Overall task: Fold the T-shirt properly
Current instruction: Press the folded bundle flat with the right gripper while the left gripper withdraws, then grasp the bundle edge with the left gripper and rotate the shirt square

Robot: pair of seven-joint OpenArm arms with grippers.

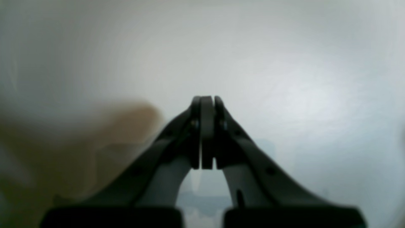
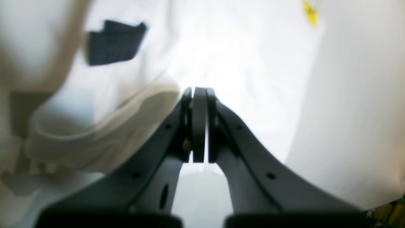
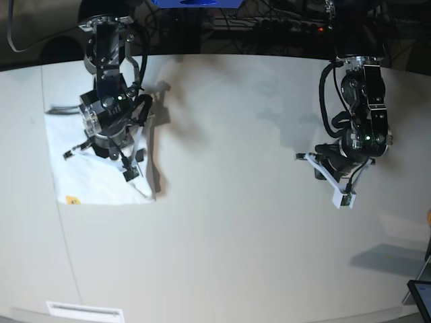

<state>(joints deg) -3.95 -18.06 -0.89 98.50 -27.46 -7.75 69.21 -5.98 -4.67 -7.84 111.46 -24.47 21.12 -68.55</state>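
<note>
I'm seeing the T-shirt (image 3: 101, 171) lying folded into a fairly flat white rectangle at the left side of the table (image 3: 229, 222). The right gripper (image 2: 199, 126) is sitting directly over it, jaws pressed together; I can't tell whether any cloth is pinched between them. The black neck tag (image 2: 114, 41) is showing just up-left of its tips, a yellow print bit further right. The left gripper (image 1: 207, 133) is hanging well apart on the right, jaws closed, holding nothing.
</note>
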